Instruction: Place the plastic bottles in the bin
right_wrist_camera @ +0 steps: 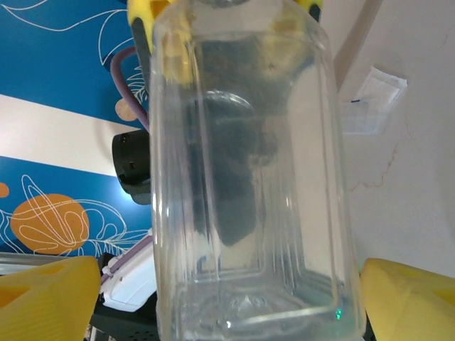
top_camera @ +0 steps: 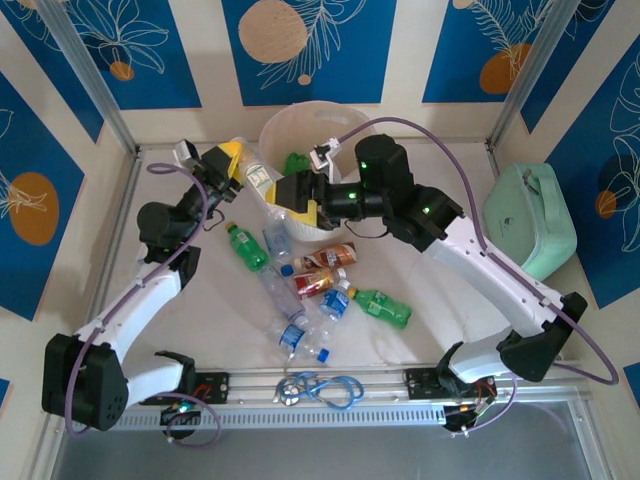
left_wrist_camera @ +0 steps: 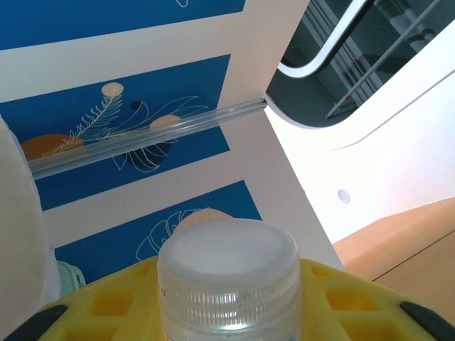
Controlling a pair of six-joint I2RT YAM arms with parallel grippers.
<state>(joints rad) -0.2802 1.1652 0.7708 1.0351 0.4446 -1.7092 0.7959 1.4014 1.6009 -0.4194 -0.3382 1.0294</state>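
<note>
A clear plastic bottle (top_camera: 262, 177) with a white cap (left_wrist_camera: 227, 263) hangs in the air just left of the bin (top_camera: 335, 112), a round white tub at the back. My left gripper (top_camera: 238, 160) is shut on its neck, yellow fingers (left_wrist_camera: 341, 298) either side of the cap. My right gripper (top_camera: 292, 196) is open around the bottle's base (right_wrist_camera: 249, 213), with its yellow fingers (right_wrist_camera: 46, 298) wide, the left one clear of the wall. A green bottle (top_camera: 297, 161) lies inside the bin. Several more bottles lie mid-table: green (top_camera: 247, 247), red-brown labelled (top_camera: 326, 258), clear with blue caps (top_camera: 292, 336).
A mint-green case (top_camera: 532, 220) sits at the right edge of the table. A blue cable loop (top_camera: 322, 388) lies on the rail between the arm bases. Both arms reach in from either side of the bottle pile towards the bin's left side.
</note>
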